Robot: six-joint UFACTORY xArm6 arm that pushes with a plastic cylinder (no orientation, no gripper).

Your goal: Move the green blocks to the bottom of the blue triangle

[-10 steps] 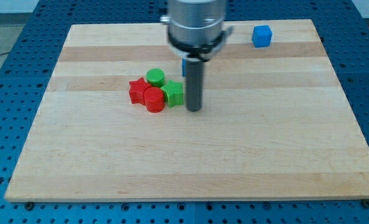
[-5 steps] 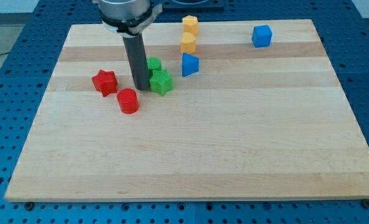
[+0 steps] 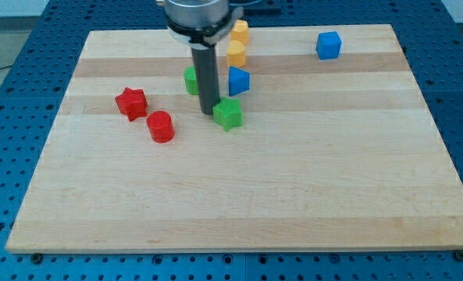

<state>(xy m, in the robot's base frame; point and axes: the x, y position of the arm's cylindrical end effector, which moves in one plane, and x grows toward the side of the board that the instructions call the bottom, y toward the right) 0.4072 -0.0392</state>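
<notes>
Just tip [image 3: 209,112] beside green star [image 3: 229,115].

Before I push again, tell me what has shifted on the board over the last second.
My tip swept to the view's left, then back right. The two red blocks were pushed left: red star, red cylinder. The green star slid right and down, below the blue triangle; the other green block moved up. The blue cube stayed.

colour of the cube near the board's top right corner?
Blue. The cube shows clearly in the camera view, apart from the other blocks.
</notes>
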